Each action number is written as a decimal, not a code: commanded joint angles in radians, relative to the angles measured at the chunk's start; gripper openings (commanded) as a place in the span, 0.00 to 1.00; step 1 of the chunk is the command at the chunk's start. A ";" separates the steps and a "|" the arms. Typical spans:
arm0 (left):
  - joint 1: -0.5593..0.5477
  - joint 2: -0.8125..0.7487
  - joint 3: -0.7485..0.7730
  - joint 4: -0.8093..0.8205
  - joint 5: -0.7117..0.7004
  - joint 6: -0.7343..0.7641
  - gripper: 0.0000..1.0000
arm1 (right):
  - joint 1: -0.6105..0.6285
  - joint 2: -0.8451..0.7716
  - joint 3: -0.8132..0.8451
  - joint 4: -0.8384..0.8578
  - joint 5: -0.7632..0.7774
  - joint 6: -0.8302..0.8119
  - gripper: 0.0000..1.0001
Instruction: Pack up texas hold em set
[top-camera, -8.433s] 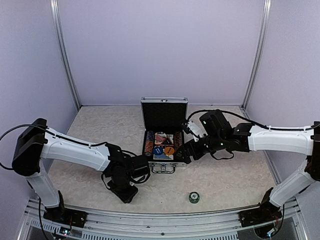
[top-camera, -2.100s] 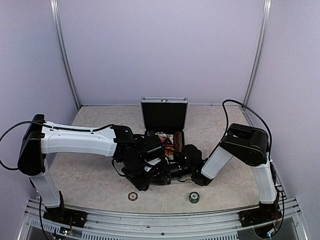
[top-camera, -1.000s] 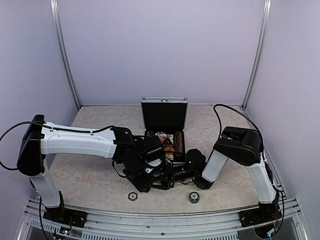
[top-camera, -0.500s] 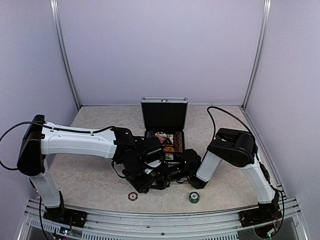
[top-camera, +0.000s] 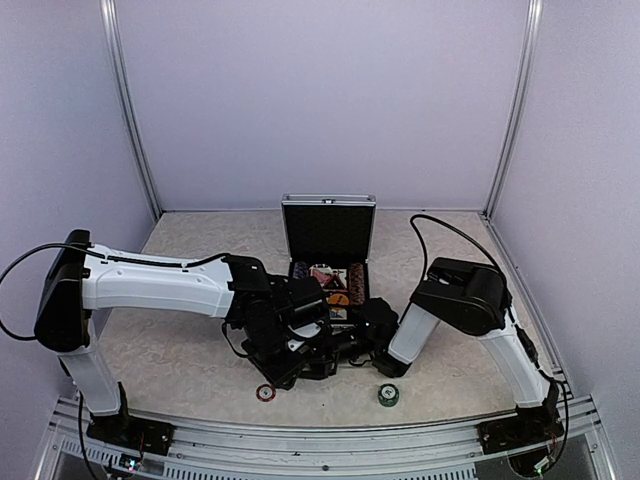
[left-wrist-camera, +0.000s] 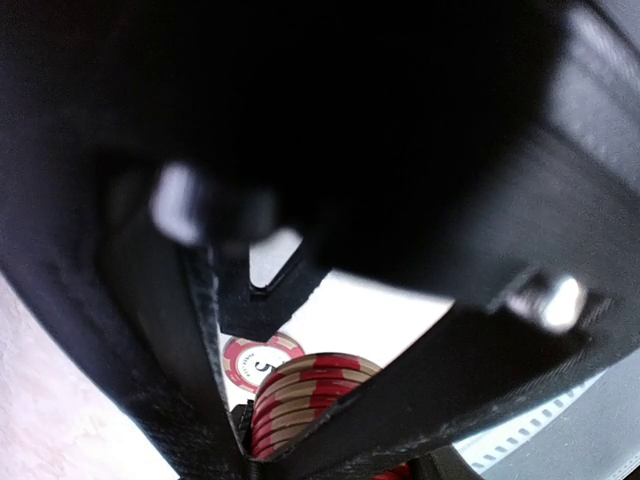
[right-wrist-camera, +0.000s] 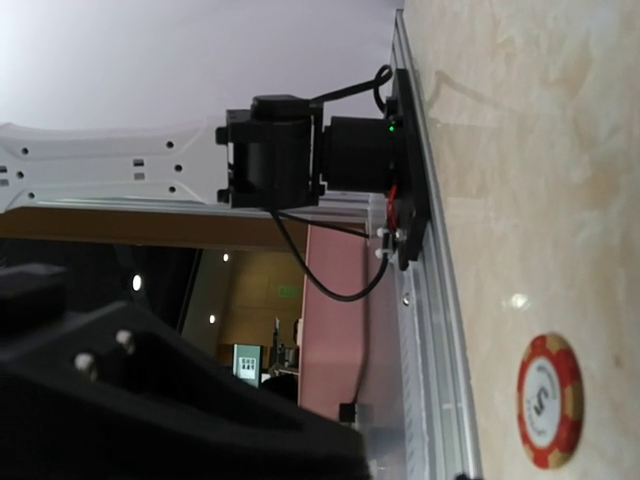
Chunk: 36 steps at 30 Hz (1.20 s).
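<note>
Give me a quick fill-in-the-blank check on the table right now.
The silver case has its lid ____.
The flat chip nearer the left arm is ____.
The round piece nearer the right arm is ____.
The chip stack in the left wrist view is tan and ____.
Missing: open, red, green, red.

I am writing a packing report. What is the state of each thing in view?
Case: open, lid upright.
Red stack: clamped in left gripper.
Red chip: flat on table, outside case.
Green chips: on table, outside case.
</note>
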 joint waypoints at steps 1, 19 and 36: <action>-0.012 0.026 0.007 -0.002 0.028 0.018 0.00 | 0.021 0.010 0.033 0.095 -0.022 -0.004 0.54; -0.010 0.018 0.021 0.030 0.001 0.004 0.00 | 0.039 0.063 0.061 0.229 -0.009 0.085 0.62; -0.009 0.002 -0.003 0.083 -0.015 0.006 0.00 | 0.022 0.028 0.016 0.251 0.016 0.090 0.54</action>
